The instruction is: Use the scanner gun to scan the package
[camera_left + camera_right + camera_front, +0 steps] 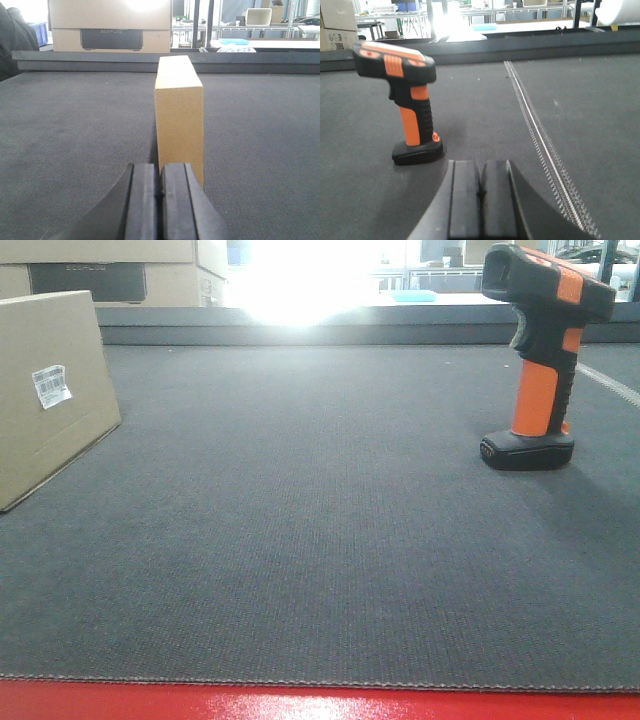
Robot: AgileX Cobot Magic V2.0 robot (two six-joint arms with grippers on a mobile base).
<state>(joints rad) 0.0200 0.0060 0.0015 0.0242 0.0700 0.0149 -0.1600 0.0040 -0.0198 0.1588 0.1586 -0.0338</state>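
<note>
Two things wait untouched on the dark worktop (pixel 320 570): a stiff, light-looking package (pixel 45 390) and the upright scanner gun (pixel 540 350), best gripped by its orange handle. Both jaws sit clenched, empty.

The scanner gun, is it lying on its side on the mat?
No, the scanner gun stands upright on its flat black base on the dark mat, head at the top.

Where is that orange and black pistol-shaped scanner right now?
The orange and black pistol-shaped scanner stands upright on its flat base at the right of the dark grey mat in the front view, far from the tan cardboard box at the left edge.
</note>
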